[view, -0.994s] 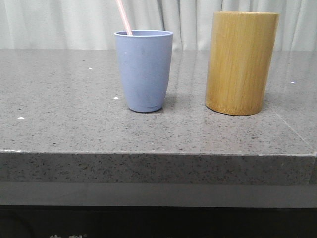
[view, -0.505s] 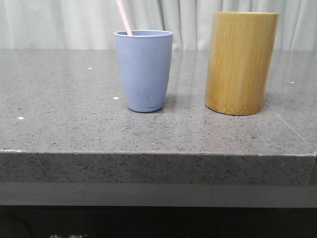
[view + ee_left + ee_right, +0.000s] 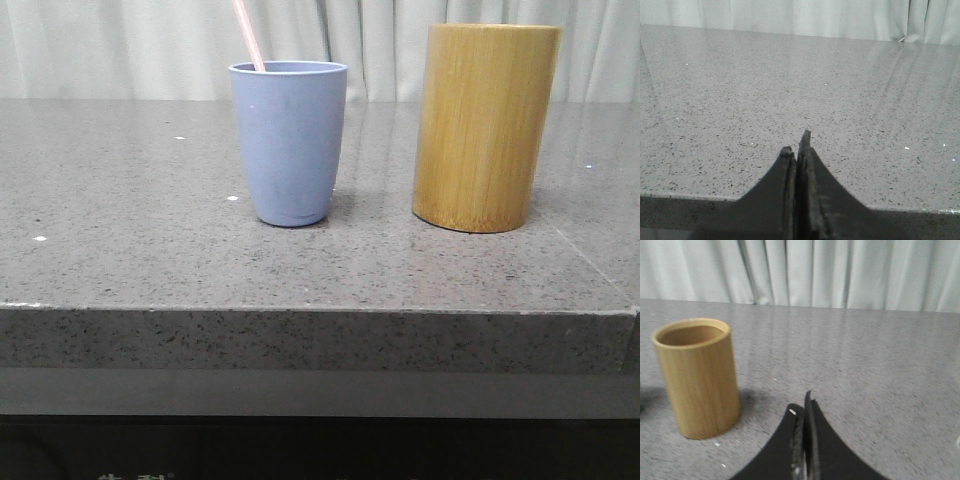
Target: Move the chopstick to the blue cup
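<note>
The blue cup (image 3: 289, 143) stands upright on the grey stone table (image 3: 120, 230), left of centre in the front view. A pale pink chopstick (image 3: 249, 35) leans out of its rim toward the upper left; only that top part shows. Neither arm appears in the front view. My left gripper (image 3: 798, 145) is shut with nothing between its fingers, low over the table's front edge. My right gripper (image 3: 803, 405) is shut and empty too, hovering to the right of the bamboo cylinder (image 3: 696, 377).
A tall tan bamboo cylinder (image 3: 487, 126) stands to the right of the blue cup, a hand's width apart. Its inside looks empty in the right wrist view. A pale curtain (image 3: 120, 45) hangs behind the table.
The front view shifts very slightly. The cup, chopstick and cylinder stay where they were.
</note>
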### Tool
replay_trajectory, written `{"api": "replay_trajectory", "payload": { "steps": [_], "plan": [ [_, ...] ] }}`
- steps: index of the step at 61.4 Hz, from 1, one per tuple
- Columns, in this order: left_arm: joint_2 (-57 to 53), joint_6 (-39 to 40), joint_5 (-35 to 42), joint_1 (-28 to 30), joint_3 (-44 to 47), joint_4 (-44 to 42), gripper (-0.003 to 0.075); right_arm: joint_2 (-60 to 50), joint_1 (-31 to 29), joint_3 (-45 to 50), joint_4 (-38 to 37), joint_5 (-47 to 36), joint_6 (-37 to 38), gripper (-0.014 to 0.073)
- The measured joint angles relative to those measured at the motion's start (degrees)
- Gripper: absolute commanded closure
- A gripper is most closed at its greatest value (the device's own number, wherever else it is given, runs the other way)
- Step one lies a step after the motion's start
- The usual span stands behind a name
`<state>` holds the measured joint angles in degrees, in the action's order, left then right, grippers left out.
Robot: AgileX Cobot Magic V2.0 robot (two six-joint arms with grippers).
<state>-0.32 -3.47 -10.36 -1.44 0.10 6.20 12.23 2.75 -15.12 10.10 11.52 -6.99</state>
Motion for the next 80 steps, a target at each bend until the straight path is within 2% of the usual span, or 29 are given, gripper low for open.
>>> {"api": "replay_trajectory", "payload": {
  "steps": [15, 22, 80],
  "plan": [
    [0.0, 0.0, 0.0, 0.0, 0.0, 0.0, 0.0739, -11.8, -4.0, 13.7, -0.6, -2.5, 1.6, 0.0711],
    [0.0, 0.0, 0.1, 0.0, 0.0, 0.0, 0.0739, -12.8, -4.3, 16.5, -0.6, -2.8, 1.8, 0.0711],
    [0.0, 0.0, 0.3, 0.0, 0.0, 0.0, 0.0739, -12.8, -4.3, 16.7, -0.8, -1.6, 2.1, 0.0711]
  ]
}}
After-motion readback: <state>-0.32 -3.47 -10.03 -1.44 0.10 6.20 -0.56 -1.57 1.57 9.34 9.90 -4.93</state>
